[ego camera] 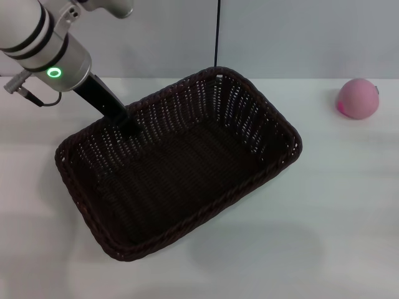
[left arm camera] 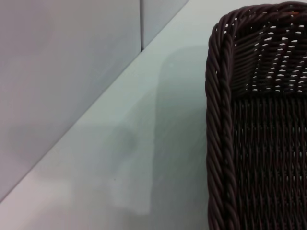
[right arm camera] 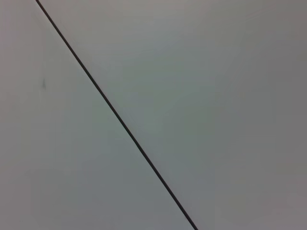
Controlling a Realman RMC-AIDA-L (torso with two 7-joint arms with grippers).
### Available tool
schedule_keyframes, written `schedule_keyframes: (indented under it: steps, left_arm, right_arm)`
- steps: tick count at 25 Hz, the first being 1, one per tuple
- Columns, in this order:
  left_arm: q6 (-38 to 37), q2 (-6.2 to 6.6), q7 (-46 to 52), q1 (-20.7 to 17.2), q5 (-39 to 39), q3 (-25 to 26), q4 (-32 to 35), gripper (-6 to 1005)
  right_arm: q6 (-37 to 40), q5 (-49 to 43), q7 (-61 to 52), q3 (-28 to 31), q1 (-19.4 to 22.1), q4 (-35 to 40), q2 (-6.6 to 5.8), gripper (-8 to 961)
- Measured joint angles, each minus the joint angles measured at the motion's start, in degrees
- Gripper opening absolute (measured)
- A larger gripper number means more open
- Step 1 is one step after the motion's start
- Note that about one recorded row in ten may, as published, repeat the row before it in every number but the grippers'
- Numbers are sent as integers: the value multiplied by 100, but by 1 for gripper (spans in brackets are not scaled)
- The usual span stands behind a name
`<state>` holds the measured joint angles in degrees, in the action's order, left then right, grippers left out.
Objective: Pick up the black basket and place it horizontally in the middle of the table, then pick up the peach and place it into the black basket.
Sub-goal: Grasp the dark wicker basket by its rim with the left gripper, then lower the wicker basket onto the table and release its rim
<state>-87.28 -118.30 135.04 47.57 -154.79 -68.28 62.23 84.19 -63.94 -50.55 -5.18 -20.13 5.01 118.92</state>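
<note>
- Closing on the braided rim of the black basket (ego camera: 181, 165) on its far long side, near the far-left corner: left gripper (ego camera: 124, 121), dark fingers not yet closed on the wicker where they meet the rim, arm slanting down from the upper left with a green ring light lit on the wrist.
- Basket sits skewed on the table (ego camera: 349, 205), long axis running from the near-left toward the far-right; far-right corner close to the back edge of the table, near-left corner well in from the front edge.
- Cannot tell whether the base rests flat on the table or is slightly raised; soft shadow shows on the white surface off the near-right side.
- Bare white table on the near side and on the right of the basket, wide open strip along the front edge; narrower bare strip between the basket's left end and the left edge.
- Peach (ego camera: 358, 98) near the far-right corner of the table, close to the back edge, well apart from the basket, nothing between them.
- Left wrist view: basket corner and rim (left arm camera: 220, 143) beside bare table (left arm camera: 144, 158), back wall meeting the table edge alongside.
- Right gripper not seen in any view; right wrist view gives only a plain pale surface crossed by a thin dark line.
</note>
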Motion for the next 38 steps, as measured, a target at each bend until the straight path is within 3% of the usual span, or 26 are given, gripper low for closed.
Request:
schedule_keyframes:
  steps: [12,20,21,22,23,33,38]
  left_arm:
    - [79,-9,-150,-47,45,-219,104,247]
    - [26,19,-364,-253,433,-98,488,220]
    - [2,27,-440,-303,543,-15,573,217]
    - [-201,32,-842,-401,931,545,732,214]
    - [-248,34,-937,-431,1053,688,760,211]
    - [-477,53,-1314,-738,1602,1218,1340,191]
    - [-774,99,-1619,-716,1904,1568,1325,186]
  right_arm:
    - [-9,-5,-12,0,7,0,0,487]
    - [-9,-5,-14,0,20,-9,0,487]
    - [-9,-5,-15,0,22,-9,0,487]
    - [-9,-5,-16,0,27,-9,0,487]
    - [-9,-5,-16,0,27,-9,0,487]
    - [-7,-5,-22,0,-11,-9,0,487]
    - [-7,-4,-25,0,-39,-9,0,487]
